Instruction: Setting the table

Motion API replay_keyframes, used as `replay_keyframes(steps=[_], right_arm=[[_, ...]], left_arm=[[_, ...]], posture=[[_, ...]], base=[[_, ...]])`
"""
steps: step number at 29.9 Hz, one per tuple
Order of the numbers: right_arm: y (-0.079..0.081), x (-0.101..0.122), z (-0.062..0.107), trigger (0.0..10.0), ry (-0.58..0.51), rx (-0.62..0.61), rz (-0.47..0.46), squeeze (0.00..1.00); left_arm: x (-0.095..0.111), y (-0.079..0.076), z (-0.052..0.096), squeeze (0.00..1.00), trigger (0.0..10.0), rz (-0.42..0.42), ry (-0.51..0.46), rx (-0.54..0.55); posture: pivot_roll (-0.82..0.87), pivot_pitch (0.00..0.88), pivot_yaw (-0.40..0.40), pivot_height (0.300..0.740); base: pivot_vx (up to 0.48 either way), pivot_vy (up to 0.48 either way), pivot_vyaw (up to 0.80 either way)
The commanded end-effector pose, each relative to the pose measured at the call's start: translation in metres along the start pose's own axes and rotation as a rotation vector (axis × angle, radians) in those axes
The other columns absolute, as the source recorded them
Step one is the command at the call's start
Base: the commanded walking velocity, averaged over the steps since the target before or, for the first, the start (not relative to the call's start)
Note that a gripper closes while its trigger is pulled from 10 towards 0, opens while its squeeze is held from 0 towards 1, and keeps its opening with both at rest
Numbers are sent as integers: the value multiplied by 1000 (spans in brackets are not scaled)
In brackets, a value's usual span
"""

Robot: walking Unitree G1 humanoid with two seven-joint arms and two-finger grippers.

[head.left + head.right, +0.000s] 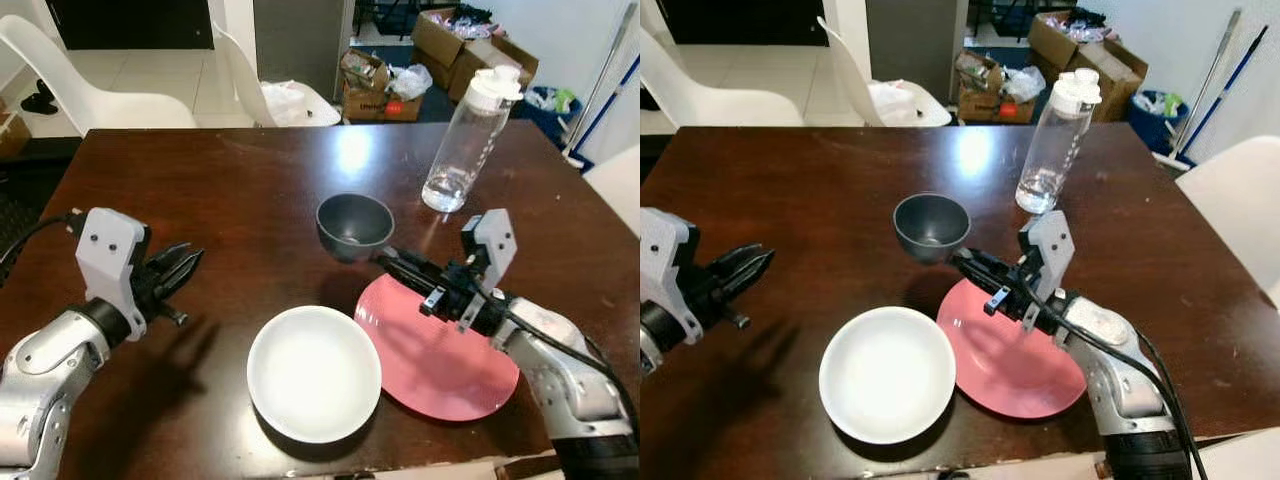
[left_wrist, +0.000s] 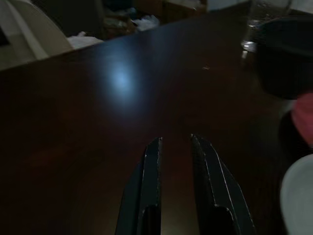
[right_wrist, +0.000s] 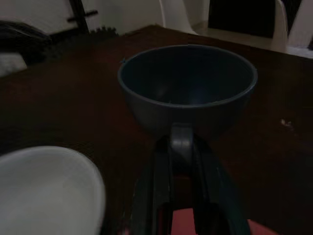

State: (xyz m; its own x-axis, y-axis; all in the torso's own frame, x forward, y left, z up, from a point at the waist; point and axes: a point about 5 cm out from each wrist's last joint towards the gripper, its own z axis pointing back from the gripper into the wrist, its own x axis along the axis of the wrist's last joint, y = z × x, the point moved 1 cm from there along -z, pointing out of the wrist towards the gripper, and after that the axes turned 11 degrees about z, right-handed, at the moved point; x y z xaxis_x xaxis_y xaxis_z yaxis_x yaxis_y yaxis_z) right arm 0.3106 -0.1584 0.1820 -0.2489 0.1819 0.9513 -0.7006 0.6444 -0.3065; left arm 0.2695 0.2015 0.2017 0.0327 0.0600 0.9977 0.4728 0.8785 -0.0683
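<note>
A dark grey bowl [image 1: 355,222] is at the middle of the brown table [image 1: 200,180]. My right gripper [image 1: 388,260] reaches in from the right, over a pink plate [image 1: 440,360], and is shut on a small tab at the bowl's near rim [image 3: 181,139]. I cannot tell whether the bowl touches the table. A white bowl [image 1: 314,372] sits near the front edge, to the left of the pink plate and touching it. My left gripper [image 1: 188,266] hovers over bare table at the left, fingers [image 2: 151,166] slightly open and holding nothing.
A clear water bottle [image 1: 470,140] with a white cap stands at the back right of the table. White chairs [image 1: 100,90] stand behind the far edge, and another [image 1: 1240,200] to the right. Cardboard boxes [image 1: 380,85] sit on the floor beyond.
</note>
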Motion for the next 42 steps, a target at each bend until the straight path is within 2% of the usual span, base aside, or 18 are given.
replay_keyframes(steps=[1, 5, 6, 9, 13, 18, 26, 36, 41, 42], right_arm=[[-3, -1, -6, 10000, 5, -7, 51, 0], [-8, 0, -15, 10000, 0, -23, 92, 0], [-11, 1, -24, 10000, -9, -15, 116, 0], [-11, 1, -30, 10000, -19, 2, 119, 0], [-3, 0, -48, 10000, -37, 99, 109, 0], [3, -7, -56, 10000, -27, 145, 82, 0], [2, -15, -60, 10000, -15, 173, 76, 0], [17, -21, -64, 10000, -31, 218, 62, 0], [23, -26, -59, 10000, -30, 205, 73, 0], [23, -25, -58, 10000, -32, 203, 80, 369]], left_arm=[[4, -7, 0, 0, 10000, 5, 17, -53], [10, -13, 0, 0, 10000, -12, 30, -109], [17, -17, 0, 0, 10000, -39, 55, -156], [20, -18, 2, 0, 10000, -56, 75, -186], [26, -16, 16, 0, 10000, -165, 199, -304], [31, -16, 29, 0, 10000, -209, 268, -356], [39, -22, 37, 0, 10000, -206, 277, -386], [38, -23, 38, 0, 10000, -198, 281, -380], [35, -24, 35, 0, 10000, -191, 279, -389], [35, -24, 34, 0, 10000, -190, 278, -389]], posture=[[56, 128, 103, 740], [69, 133, 110, 740], [87, 143, 115, 740], [92, 144, 114, 740], [128, 155, 101, 740], [151, 169, 94, 740], [170, 184, 101, 740], [170, 185, 101, 740], [157, 173, 103, 740], [151, 169, 101, 740]], base=[[0, 0, 0], [0, 0, 0], [0, 0, 0], [0, 0, 0], [0, 0, 0], [0, 0, 0], [0, 0, 0], [0, 0, 0], [0, 0, 0], [0, 0, 0]])
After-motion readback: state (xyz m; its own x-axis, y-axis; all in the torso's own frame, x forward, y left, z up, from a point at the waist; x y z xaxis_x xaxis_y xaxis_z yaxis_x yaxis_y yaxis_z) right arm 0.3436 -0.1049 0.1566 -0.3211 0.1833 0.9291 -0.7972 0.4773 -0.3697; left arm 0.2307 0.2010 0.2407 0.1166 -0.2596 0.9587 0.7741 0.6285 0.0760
